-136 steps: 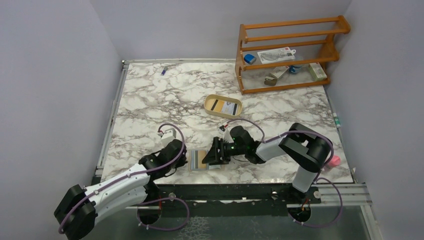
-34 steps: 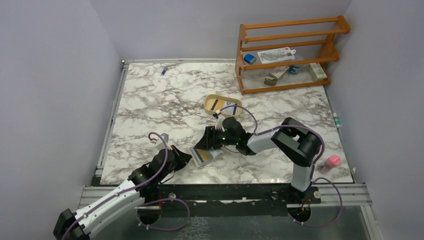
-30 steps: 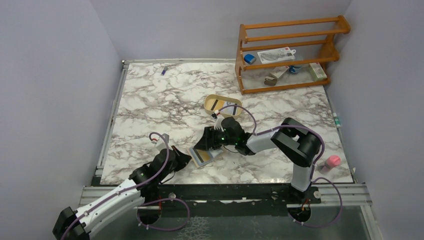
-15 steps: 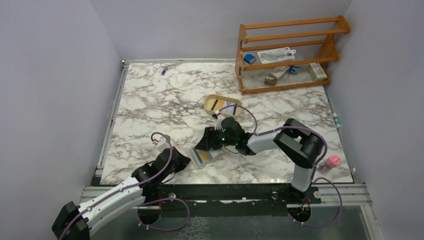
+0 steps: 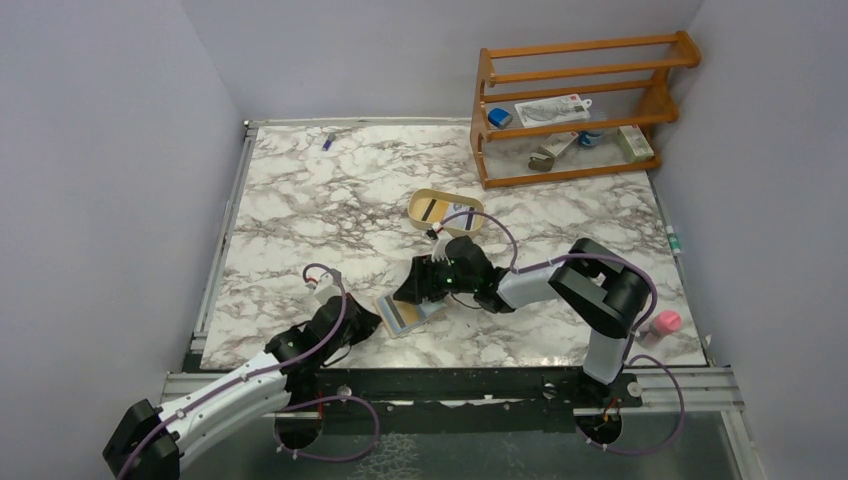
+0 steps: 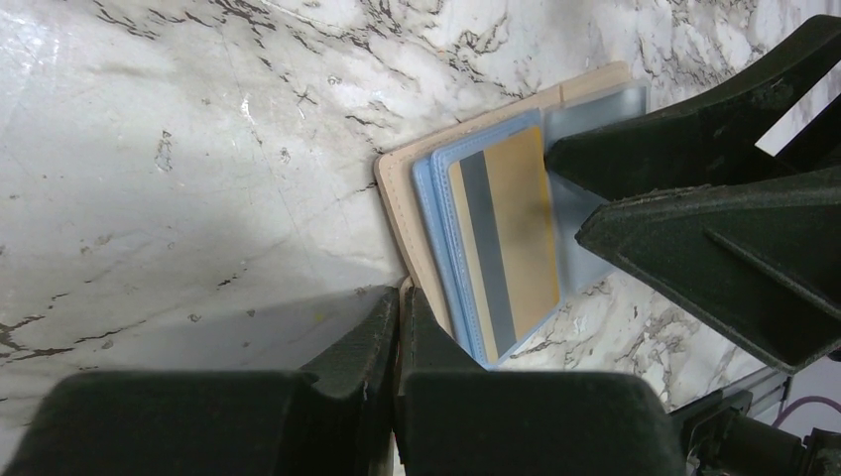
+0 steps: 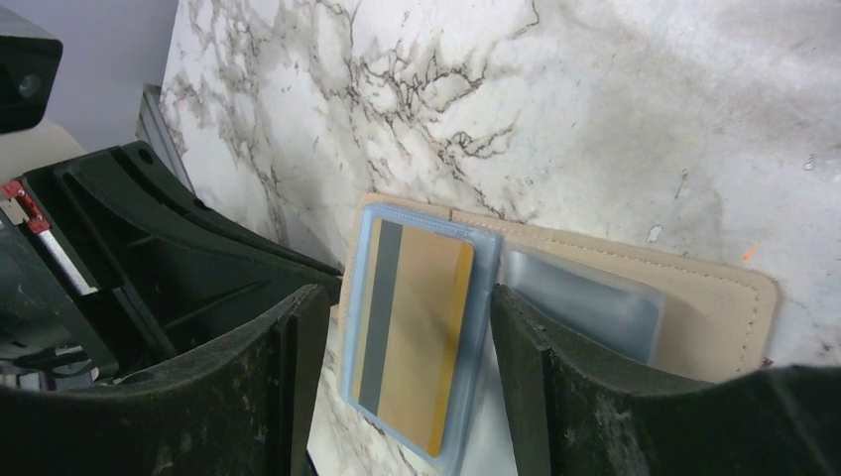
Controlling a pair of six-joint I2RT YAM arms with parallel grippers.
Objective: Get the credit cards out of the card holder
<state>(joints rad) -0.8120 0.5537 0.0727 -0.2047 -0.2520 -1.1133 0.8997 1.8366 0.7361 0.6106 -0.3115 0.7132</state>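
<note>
The tan card holder (image 5: 408, 314) lies open near the table's front edge. Clear blue-tinted sleeves hold a gold card with a grey stripe (image 6: 506, 233), one of the credit cards. My left gripper (image 6: 400, 297) is shut on the holder's tan left edge (image 6: 402, 193); a thin tan sliver shows between its fingers. My right gripper (image 7: 407, 302) is open and low over the holder (image 7: 709, 288). Its fingers straddle the sleeve with the gold card (image 7: 417, 317), apart from it on both sides. In the top view the right gripper (image 5: 415, 293) covers the holder's far part.
An oval tan tray (image 5: 413, 205) with cards in it sits just behind the right wrist. A wooden rack (image 5: 570, 165) with small items stands at the back right. A pink object (image 5: 666, 322) lies at the right edge, a small blue item (image 5: 327, 141) at the far left.
Since the oldest frame the holder has turned and the right gripper has shifted left and back. Over the last second almost nothing has moved; the arms have only settled slightly.
</note>
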